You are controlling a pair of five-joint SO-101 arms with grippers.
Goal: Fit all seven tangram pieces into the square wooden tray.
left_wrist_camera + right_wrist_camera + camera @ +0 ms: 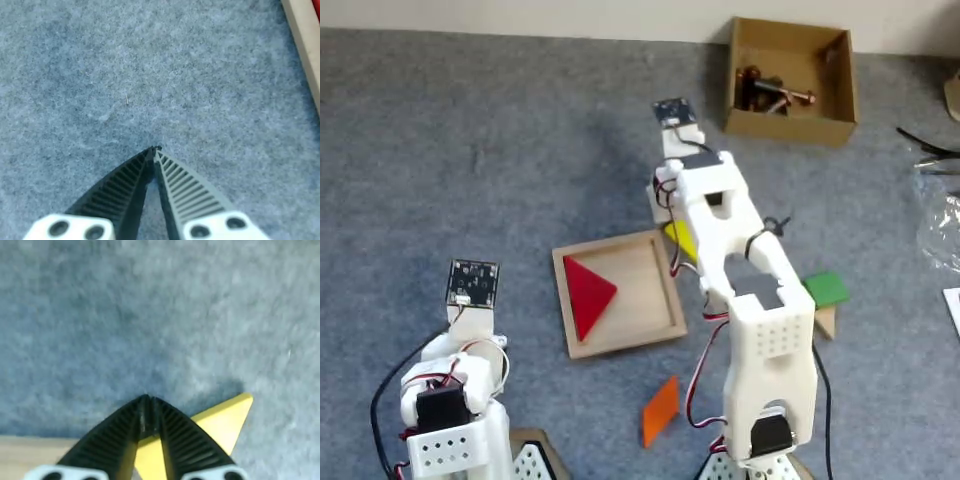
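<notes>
The left gripper [154, 150] was held over felt [150, 65] beside the tray [645, 290], jaws together. The yellow piece [225, 420], half hidden under the arm [740, 240] from above, was shown in the right wrist view lying beneath the right gripper [147, 399], just beside the tray's far corner.

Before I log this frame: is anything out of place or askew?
The wooden tray sits slightly rotated, not square to the far edge of the table. Only the red triangle lies in it; the orange piece and green piece lie loose outside. Nothing looks damaged.
</notes>
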